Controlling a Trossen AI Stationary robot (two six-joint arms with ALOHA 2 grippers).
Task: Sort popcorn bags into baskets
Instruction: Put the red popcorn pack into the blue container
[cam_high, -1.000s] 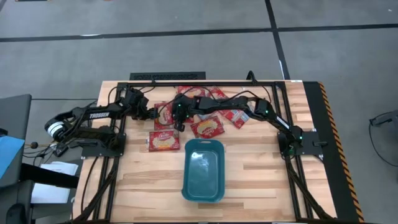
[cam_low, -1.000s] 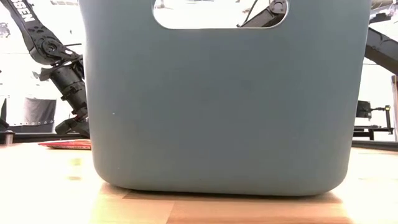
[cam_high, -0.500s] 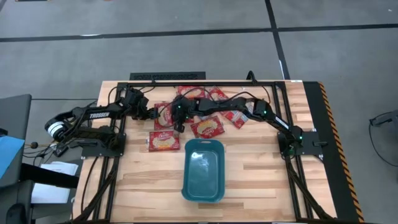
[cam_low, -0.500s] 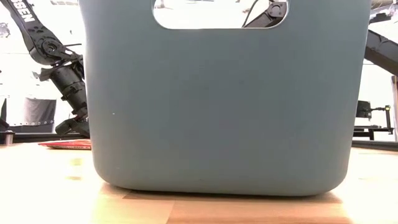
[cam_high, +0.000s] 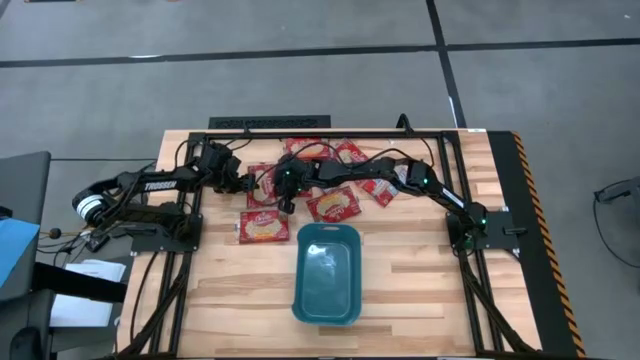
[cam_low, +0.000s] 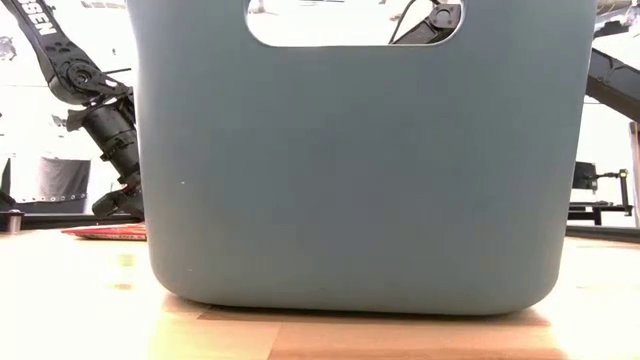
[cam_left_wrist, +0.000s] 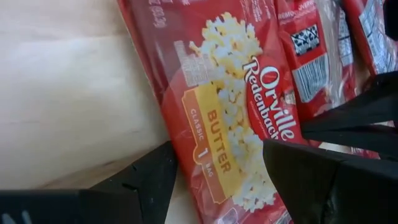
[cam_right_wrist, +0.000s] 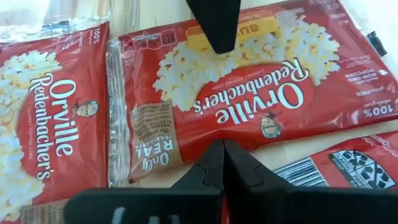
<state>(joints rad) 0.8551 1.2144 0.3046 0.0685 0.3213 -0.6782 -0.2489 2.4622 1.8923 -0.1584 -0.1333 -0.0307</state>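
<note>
A wooden counter (cam_high: 220, 290) of pale butcher-block planks is lying under everything, its grain running across the high view; a black metal frame (cam_high: 330, 133) is running along its far edge and down both sides; a strip of black-and-yellow hazard striping (cam_high: 532, 200) is edging the counter's right side; a grey floor (cam_high: 300, 60) is stretching beyond it, with dark seams crossing between large panels; at the left edge a dark boxy object (cam_high: 20, 200) is standing beside a blue patch (cam_high: 12, 250); in the low view, a bright room is showing behind, with a black stand (cam_low: 600, 205) sitting at the right.
</note>
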